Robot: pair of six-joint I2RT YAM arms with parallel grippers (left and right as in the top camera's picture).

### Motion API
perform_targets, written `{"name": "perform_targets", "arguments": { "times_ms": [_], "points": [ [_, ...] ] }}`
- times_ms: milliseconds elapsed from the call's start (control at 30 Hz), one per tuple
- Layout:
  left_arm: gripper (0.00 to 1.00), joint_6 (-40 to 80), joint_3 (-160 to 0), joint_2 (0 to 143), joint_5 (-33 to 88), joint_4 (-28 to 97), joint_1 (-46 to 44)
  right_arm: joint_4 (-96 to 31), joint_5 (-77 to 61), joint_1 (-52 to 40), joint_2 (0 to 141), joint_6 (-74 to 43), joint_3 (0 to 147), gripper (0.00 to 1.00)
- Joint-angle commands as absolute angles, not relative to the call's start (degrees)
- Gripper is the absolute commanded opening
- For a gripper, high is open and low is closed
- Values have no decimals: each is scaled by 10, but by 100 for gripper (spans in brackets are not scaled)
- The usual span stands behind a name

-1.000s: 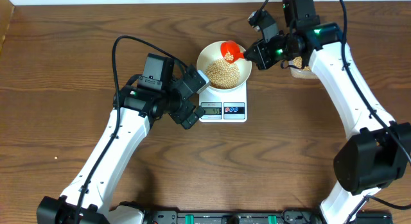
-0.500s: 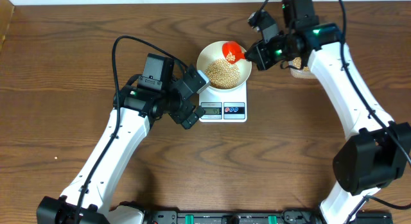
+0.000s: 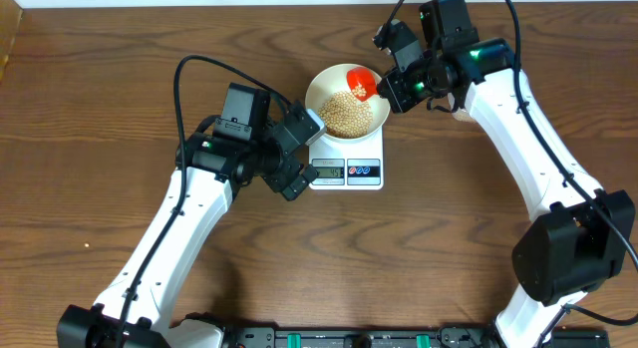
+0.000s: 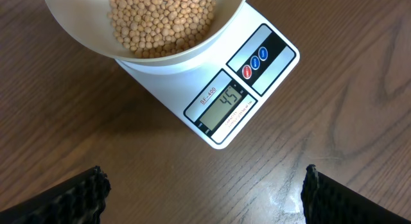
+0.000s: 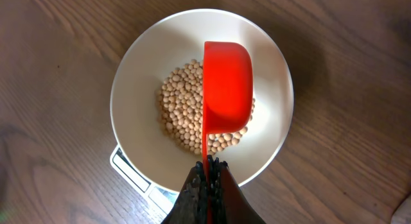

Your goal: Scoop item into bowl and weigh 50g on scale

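Looking down from overhead, the white bowl (image 3: 313,93) sat on the scale (image 3: 346,173), holding a mound of beans (image 3: 345,113). The right hand (image 3: 387,88) was clamped on the handle of a red scoop (image 3: 360,81) over the bowl's side farthest from the scale's display. The left hand (image 3: 304,157) hovered just left of the scale, fingers wide apart and holding nothing. From the left wrist, the display appeared to read 45, so the weight looked a little short. From the right wrist, the scoop hung tipped above the beans with none visible in it. One more full scoop would probably overshoot the target, and a scoop resting on the bowl would falsify the reading. Compared with a second earlier, the right arm had swung toward the scale, while the scoop had barely moved and the left arm had stayed put.
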State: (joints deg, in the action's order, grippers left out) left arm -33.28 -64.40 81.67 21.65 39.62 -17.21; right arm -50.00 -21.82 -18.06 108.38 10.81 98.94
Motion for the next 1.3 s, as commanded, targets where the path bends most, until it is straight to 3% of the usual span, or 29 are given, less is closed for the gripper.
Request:
{"name": "perform_targets", "arguments": {
  "times_ms": [0, 1267],
  "points": [
    [98, -338, -646, 812, 213, 396, -172, -501, -225, -181, 1089, 108, 1004, 1],
    [98, -338, -646, 812, 213, 396, -172, -503, -273, -163, 1089, 104, 1004, 1]
  ]
}}
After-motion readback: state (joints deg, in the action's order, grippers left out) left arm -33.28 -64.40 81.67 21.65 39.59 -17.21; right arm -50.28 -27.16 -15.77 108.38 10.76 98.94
